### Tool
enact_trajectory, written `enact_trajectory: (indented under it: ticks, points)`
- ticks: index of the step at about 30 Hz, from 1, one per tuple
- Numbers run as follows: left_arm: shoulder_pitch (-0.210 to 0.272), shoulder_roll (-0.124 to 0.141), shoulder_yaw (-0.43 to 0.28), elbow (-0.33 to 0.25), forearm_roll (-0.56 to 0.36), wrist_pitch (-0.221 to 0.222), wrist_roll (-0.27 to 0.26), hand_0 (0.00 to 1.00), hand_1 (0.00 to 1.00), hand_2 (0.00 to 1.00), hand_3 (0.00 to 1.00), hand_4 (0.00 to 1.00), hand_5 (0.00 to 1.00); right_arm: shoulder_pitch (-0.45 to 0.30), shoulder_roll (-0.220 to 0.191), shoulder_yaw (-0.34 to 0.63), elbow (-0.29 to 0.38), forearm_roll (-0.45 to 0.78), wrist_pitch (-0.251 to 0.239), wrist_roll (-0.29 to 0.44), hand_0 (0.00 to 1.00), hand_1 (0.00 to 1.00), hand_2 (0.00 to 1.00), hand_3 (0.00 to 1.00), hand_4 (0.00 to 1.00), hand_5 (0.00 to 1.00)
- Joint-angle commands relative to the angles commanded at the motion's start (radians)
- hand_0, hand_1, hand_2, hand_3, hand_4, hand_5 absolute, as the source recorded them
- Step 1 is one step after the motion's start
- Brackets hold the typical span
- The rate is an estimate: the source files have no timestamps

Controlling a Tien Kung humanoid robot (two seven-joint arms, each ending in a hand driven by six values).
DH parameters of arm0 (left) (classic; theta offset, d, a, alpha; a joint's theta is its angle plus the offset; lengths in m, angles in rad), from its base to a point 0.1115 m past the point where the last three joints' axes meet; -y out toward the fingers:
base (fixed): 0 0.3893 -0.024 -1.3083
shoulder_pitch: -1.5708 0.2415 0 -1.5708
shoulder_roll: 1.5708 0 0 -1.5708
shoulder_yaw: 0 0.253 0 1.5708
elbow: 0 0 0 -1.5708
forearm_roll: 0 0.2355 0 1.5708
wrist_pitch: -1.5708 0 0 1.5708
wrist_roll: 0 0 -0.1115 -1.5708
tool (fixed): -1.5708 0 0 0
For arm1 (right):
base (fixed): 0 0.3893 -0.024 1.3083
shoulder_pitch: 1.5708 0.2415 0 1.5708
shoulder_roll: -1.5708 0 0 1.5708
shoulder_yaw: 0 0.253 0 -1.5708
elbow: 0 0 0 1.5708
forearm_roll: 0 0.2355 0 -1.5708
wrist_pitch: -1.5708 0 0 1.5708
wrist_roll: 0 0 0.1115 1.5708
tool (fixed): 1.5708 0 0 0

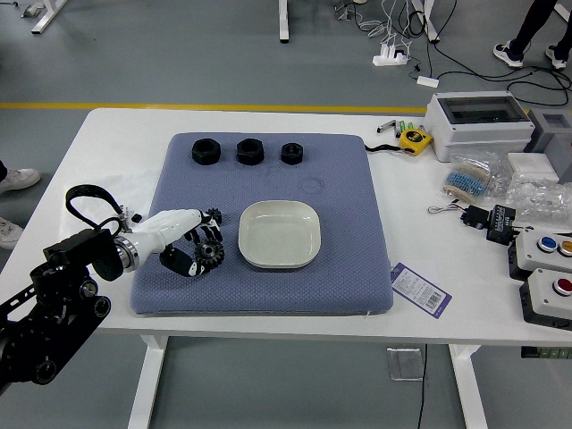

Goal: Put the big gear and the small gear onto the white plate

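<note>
White surface, blue mat, bare plate

Left hand is right at the big gear, but can't tell how open it is or if it's gripping. Small gear sits just beyond, both left of the plate.

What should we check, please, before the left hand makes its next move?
1. Left hand at the big gear: ok.
2. Grip on the big gear secure: cannot tell.
3. Small gear clear of the hand: cannot tell, they overlap in view.
4. White plate right beside the gears, open side up: ok.
5. Black nuts out of the way, beyond the plate: ok.
6. Right hand's position: cannot tell, out of view.
</note>
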Motion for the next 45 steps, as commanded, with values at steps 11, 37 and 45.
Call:
enact_trajectory:
  ticks: [11,37,45]
  points:
    - [0.008,0.004,-0.031,-0.024,-0.020,0.001,0.005,0.467,0.500,0.548,0.585,0.731,0.002,0.003,0.000,-0.003,0.000,0.007,0.001,0.002,0.681,0.656,0.736,0.585,0.798,0.716]
    - [-0.246,-0.148,0.252,0.152,-0.122,0.217,-0.106,0.461,0.515,0.556,0.590,0.717,0.002,0.023,-0.005,0.010,0.003,-0.015,-0.007,-0.007,0.681,0.659,0.736,0.585,0.798,0.717]
    - [-0.295,-0.180,0.281,0.234,-0.075,0.190,-0.065,0.524,0.572,0.613,0.605,0.811,0.030,0.027,-0.008,0.014,0.004,-0.024,-0.007,-0.010,0.681,0.659,0.736,0.585,0.799,0.717]
